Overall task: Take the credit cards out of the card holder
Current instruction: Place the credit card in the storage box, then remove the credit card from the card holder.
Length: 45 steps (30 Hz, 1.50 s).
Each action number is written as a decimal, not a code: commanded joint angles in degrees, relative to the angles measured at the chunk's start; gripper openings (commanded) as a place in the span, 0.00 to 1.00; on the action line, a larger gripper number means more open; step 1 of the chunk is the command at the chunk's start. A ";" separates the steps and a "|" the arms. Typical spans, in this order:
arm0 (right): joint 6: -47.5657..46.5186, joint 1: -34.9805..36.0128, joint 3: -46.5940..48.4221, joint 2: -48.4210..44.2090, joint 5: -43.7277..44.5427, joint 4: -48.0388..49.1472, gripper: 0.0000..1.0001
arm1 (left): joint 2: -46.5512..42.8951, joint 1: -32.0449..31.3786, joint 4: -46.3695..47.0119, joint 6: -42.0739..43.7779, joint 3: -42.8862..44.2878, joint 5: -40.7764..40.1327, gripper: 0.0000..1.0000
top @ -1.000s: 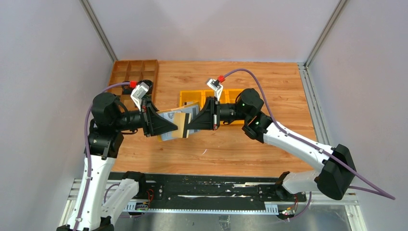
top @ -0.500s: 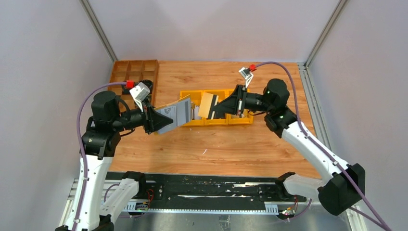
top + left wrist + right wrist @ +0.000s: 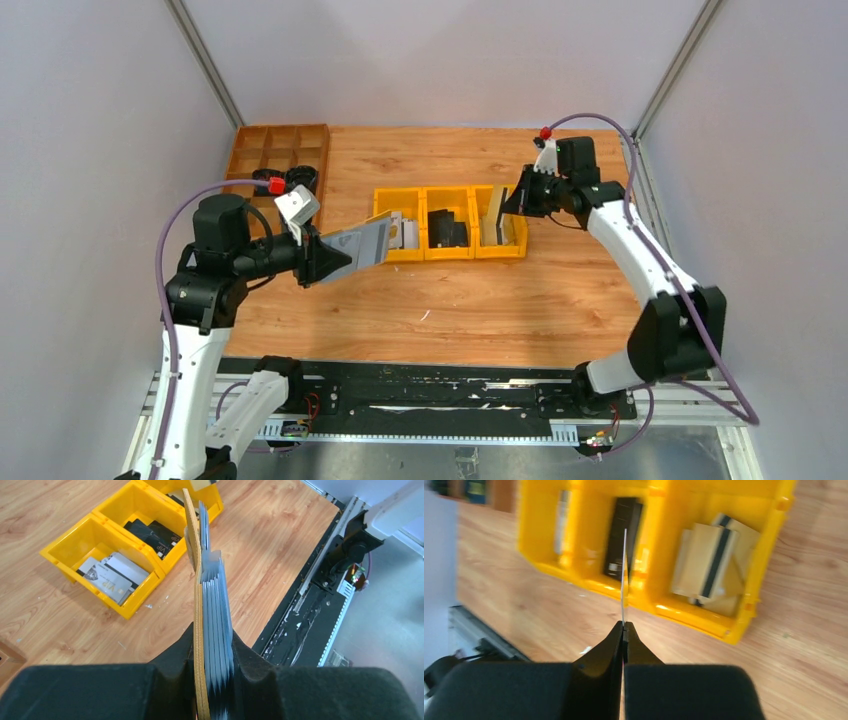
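Left claw [image 3: 212,647] is closed narrowly on the near end of the card holder [image 3: 196,575]. It holds the holder edge-up, mustard cover on one side and grey pleats on the other. The holder's long axis runs straight out from the fingers toward the row of yellow bins [image 3: 127,611], and its far tip hangs near the left-hand bin. I cannot tell whether any card is left between the pleats.

Silvery cards [image 3: 107,575] lie in the first bin and black cards [image 3: 150,530] in the next.

Farther off, the right claw [image 3: 623,626] is pinched fully together on one credit card [image 3: 624,570], seen edge-on as a thin line pointing straight out from the fingertips. In the top view it hovers at the right-hand bin, where tan, dark-striped cards [image 3: 706,562] lie. In its own wrist view the card's edge lines up nearer the middle bin's wall. By my reading, the drop turns on that offset: the striped pile lies to one side of the card, so the right arm should shift sideways before it lets go.
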 commanded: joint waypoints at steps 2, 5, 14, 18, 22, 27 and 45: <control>-6.00 -0.74 6.24 11.04 11.88 -7.17 0.00 | -1.81 0.03 -2.23 3.54 2.59 4.77 0.00; -5.71 -0.54 8.93 16.34 11.32 -7.06 0.00 | -2.53 0.02 -2.90 4.07 2.88 6.13 0.00; -3.26 1.08 10.19 26.06 6.02 -3.34 0.00 | -3.26 0.06 -2.89 4.59 2.27 10.67 0.00; -2.73 1.33 9.90 24.91 8.75 -3.53 0.18 | -3.32 0.07 -2.91 5.20 2.44 12.30 0.00; -3.09 2.44 10.62 18.76 11.72 -4.78 0.41 | -3.35 0.07 -2.92 5.24 3.31 13.97 0.00; 0.91 4.46 8.22 6.38 -3.17 2.79 0.69 | -3.93 0.06 -2.80 5.43 3.65 15.92 0.00; 8.00 37.41 0.13 -8.57 -21.94 34.08 0.82 | -4.08 0.02 -2.80 4.10 4.43 19.88 0.00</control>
